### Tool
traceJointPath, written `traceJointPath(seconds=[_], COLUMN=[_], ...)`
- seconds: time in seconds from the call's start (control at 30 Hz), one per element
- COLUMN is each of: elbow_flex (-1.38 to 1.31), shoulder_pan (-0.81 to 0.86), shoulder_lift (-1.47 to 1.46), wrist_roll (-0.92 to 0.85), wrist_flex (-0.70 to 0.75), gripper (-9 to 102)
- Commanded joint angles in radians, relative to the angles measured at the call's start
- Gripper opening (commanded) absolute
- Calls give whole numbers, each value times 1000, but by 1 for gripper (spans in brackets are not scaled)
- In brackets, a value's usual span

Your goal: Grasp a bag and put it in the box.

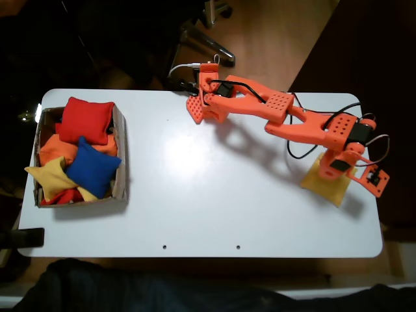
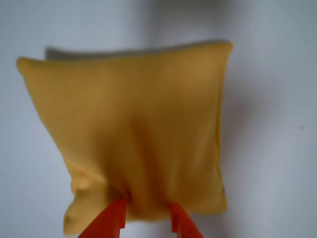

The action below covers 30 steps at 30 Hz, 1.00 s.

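Gripper (image 2: 146, 210) pinching golden-yellow beanbag (image 2: 143, 134).
Fingers closing on bag's lower edge, fabric bunching btwn them; cardboard box (image 1: 119, 140) sitting well apart w/ other beanbags.

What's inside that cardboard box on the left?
The box holds a heap of beanbags: a red one at the far end, a blue one, a pale yellow one and orange ones underneath. They cover the box's floor.

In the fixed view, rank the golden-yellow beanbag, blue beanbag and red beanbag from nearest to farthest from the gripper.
1. Golden-yellow fabric beanbag, pinched by the orange gripper, right side of the table.
2. Blue fabric beanbag, in the cardboard box, left side.
3. Red fabric beanbag, box's far corner.
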Motion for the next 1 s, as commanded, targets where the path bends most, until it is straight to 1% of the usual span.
traceJointPath(seconds=[0.0, 0.23, 0.5, 0.57, 0.7, 0.97], elbow_flex=[104, 287, 377, 394, 439, 565], shoulder_pan=[9, -8, -25, -32, -40, -78], shoulder_lift=[141, 287, 377, 399, 449, 569], wrist_roll=[12, 35, 31, 29, 23, 23], wrist_flex=[15, 15, 15, 15, 15, 14], gripper=[16, 16, 16, 19, 29, 36])
